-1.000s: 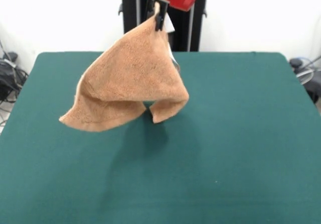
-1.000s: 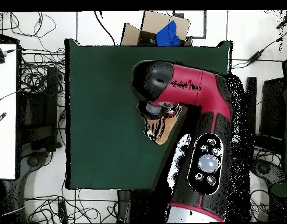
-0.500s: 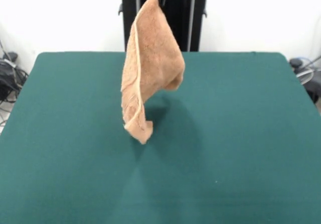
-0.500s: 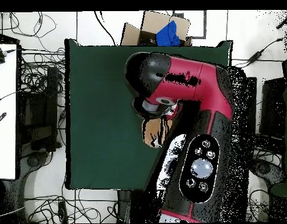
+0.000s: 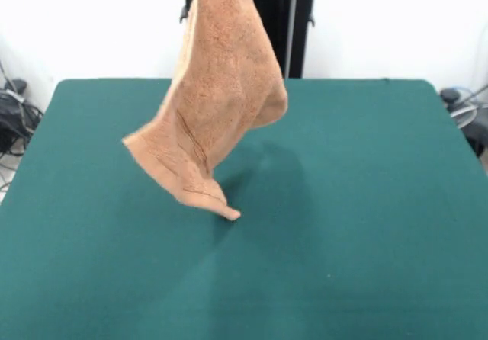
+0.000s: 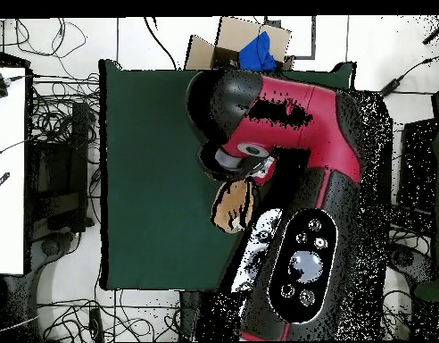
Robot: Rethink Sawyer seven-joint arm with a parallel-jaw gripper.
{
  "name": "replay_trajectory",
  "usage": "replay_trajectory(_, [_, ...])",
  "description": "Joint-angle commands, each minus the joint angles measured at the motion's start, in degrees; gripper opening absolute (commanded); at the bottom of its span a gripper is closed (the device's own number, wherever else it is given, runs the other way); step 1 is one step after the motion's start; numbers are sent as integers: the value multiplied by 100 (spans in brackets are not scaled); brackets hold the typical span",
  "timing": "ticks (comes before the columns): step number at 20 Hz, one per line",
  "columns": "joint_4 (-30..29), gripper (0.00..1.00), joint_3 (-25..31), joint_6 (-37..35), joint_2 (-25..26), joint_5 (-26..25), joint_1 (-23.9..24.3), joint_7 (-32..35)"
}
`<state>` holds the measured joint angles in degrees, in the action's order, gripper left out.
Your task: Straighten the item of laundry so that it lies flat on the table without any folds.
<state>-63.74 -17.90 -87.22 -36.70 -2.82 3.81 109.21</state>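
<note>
Above table (image 5: 366,203), towel (image 5: 221,104) now wider

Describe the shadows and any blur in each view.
Front view: the hanging towel casts a soft dark shadow on the table just right of its lowest tip; its lower edge looks slightly smeared. Overhead view: the arm hides most of the towel; no clear shadow.

towel (image 5: 221,104): orange-tan terry cloth, hanging from its top corner, folded and flared
lowest tip: touching or just above the green worktop (image 5: 366,226)
</note>
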Motion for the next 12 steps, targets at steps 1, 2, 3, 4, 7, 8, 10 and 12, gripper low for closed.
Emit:
replay_trajectory(1, [307, 0, -83, -688, 82, 158, 85, 1665])
replay_trajectory(2, [351, 0, -87, -708, 94, 166, 96, 1658])
replay_trajectory(3, [431, 0, -97, -761, 107, 176, 128, 1642])
replay_trajectory(4, [483, 0, -100, -797, 123, 184, 143, 1631])
replay_trajectory(7, [692, 0, -124, -1016, 163, 180, 177, 1633])
replay_trajectory(8, [700, 0, -133, -1055, 156, 182, 164, 1658])
replay_trajectory(10, [793, 0, -145, -1186, 164, 187, 149, 1721])
replay_trajectory(12, [885, 0, -160, -1307, 178, 190, 120, 1789])
